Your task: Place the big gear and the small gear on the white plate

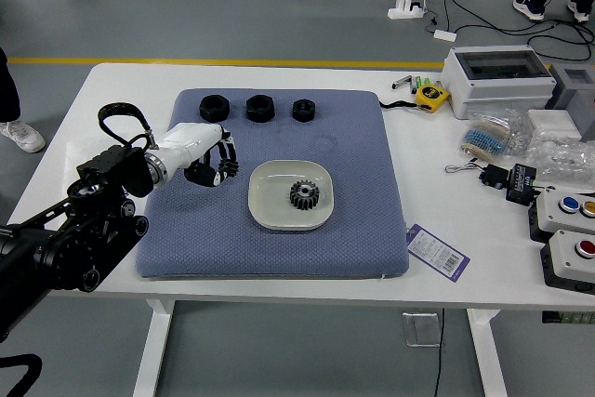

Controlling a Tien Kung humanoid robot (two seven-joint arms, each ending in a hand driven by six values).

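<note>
My left hand [223,166] reaches in from the left over the blue mat, left of the white plate [264,216]. Its fingers are curled around a small dark toothed piece, which looks like the small gear [230,167]; the fingers partly cover it. The hand and this gear are apart from the plate. A black gear with a centre hole, the big gear [304,195], lies flat on the right half of the plate. My right hand is out of view.
Three black round parts [260,109] line the back of the blue mat [363,230]. A tape measure [430,96], a white box [497,81], plastic bags and button boxes [569,258] stand to the right; a purple label [438,252] overlaps the mat's right edge.
</note>
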